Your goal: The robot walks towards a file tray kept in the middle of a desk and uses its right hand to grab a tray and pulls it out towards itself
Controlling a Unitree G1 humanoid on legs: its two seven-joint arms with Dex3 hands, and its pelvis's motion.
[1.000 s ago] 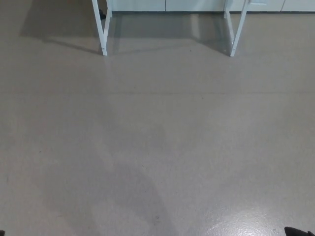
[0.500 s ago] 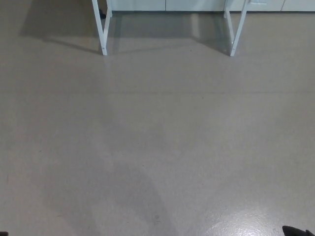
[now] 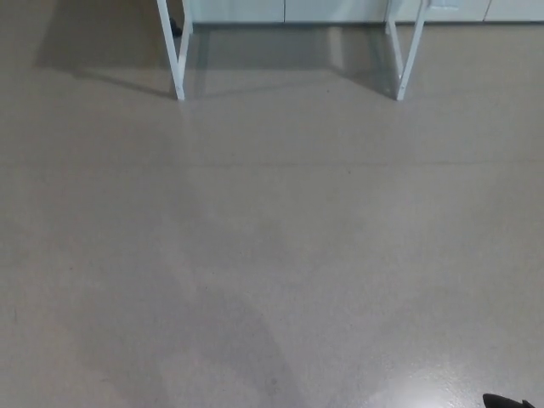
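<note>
With only the white desk legs [image 3: 178, 59] showing at the frame's top, the file tray and my left hand are lying out of view, so I'm judging neither grip nor handling.

Two white desk legs [image 3: 172, 51] — one grey floor [image 3: 272, 255].
</note>
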